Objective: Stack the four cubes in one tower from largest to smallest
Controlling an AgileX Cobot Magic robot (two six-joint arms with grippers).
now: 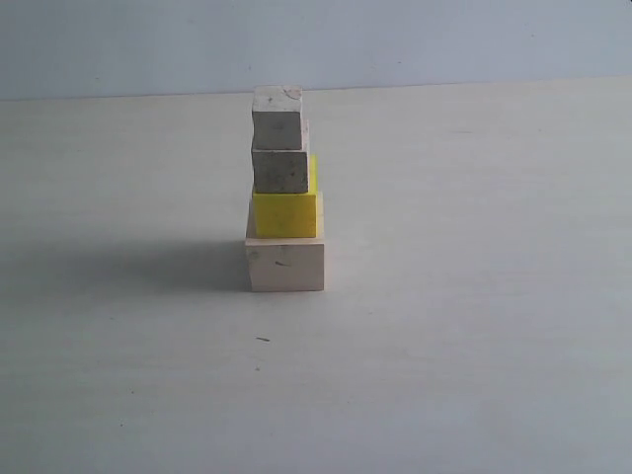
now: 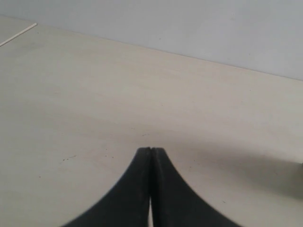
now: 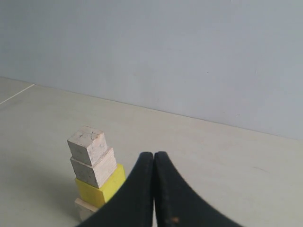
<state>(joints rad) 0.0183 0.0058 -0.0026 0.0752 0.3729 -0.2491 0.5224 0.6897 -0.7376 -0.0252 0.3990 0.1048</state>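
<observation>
A tower of four cubes stands on the table. The large pale wooden cube (image 1: 285, 264) is the base, the yellow cube (image 1: 285, 213) rests on it, and two small greyish wooden cubes (image 1: 280, 170) (image 1: 276, 119) sit on top, shifted slightly left. The right wrist view shows the same tower: top cube (image 3: 86, 144), second small cube (image 3: 93, 168), yellow cube (image 3: 101, 189), base (image 3: 84, 207). My right gripper (image 3: 154, 154) is shut and empty, apart from the tower. Over bare table my left gripper (image 2: 150, 149) is shut on nothing. Neither gripper appears in the exterior view.
The pale table (image 1: 474, 296) ends at a blue-grey wall (image 1: 444, 39) behind the tower. A white line (image 2: 18, 35) runs along the table's far corner in the left wrist view.
</observation>
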